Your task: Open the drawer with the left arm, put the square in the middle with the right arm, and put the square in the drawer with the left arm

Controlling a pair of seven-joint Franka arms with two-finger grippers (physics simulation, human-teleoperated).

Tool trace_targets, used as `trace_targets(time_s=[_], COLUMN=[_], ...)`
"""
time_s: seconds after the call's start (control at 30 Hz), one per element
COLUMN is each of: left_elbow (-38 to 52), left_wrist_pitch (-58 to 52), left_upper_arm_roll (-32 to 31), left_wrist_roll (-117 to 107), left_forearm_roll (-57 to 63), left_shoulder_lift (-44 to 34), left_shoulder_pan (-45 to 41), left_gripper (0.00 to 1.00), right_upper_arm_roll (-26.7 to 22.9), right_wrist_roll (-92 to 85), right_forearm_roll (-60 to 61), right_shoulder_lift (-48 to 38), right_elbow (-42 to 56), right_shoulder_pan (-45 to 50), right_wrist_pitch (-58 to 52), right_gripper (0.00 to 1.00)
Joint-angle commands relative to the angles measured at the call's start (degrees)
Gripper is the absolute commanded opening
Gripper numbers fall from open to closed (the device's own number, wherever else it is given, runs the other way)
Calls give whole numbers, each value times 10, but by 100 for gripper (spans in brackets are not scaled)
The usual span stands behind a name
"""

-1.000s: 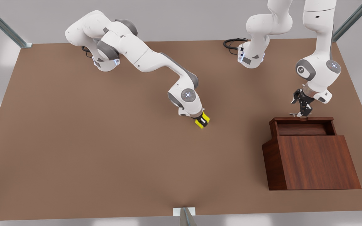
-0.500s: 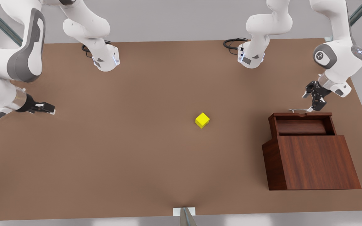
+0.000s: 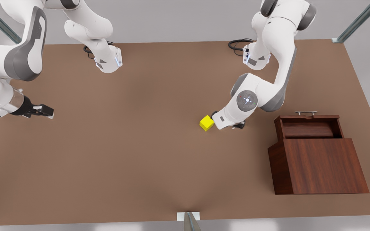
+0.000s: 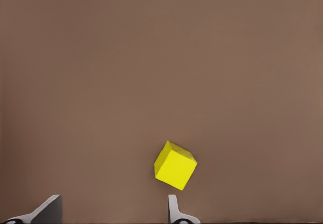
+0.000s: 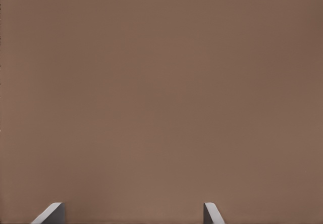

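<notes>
While the cube (image 3: 207,123) sits free on the bare table (image 3: 140,154) near its middle, the left gripper (image 4: 113,211) hangs just beside it with fingers (image 4: 173,209) spread wide and nothing between them. In the left wrist view the cube lies ahead of the fingers, off toward the one on that side rather than centred in the gap. A cube has no long axis; in the front view its corner points toward 6 o'clock, so its faces run diagonal to the table edges.

To grip well, I judge the gripper should shift until the cube is centred, turn so the pads meet two opposite flat faces, then lower and close.

At 3 o'clock from the cube stands the box (image 3: 320,166), its drawer (image 3: 308,128) pulled open. Far at 9 o'clock the right gripper (image 3: 42,111) waits over bare table, fingers (image 5: 50,214) wide apart.
</notes>
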Motion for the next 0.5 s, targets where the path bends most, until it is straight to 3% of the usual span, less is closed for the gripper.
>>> trace_targets(time_s=[0.0, 0.13, 0.37, 0.47], left_elbow=[-3, -72, -216, -232], left_wrist_pitch=[6, 91, 247, 274], left_upper_arm_roll=[0, 1, 3, 5], left_wrist_roll=[3, 6, -21, -36], left_forearm_roll=[5, 69, 89, 107], left_shoulder_lift=[0, -1, -2, 9], left_shoulder_pan=[-10, -76, -102, -104], left_gripper=[100, 100, 100, 100], right_upper_arm_roll=[0, 1, 3, 3], right_wrist_roll=[0, 0, 2, 1], right_forearm_roll=[0, -8, 7, 7], right_shoulder_lift=[0, -2, 0, 2], right_elbow=[0, 0, 16, 16], right_shoulder_pan=[-1, 2, 3, 2], right_wrist_pitch=[0, 6, 4, 6], right_gripper=[100, 100, 100, 100])
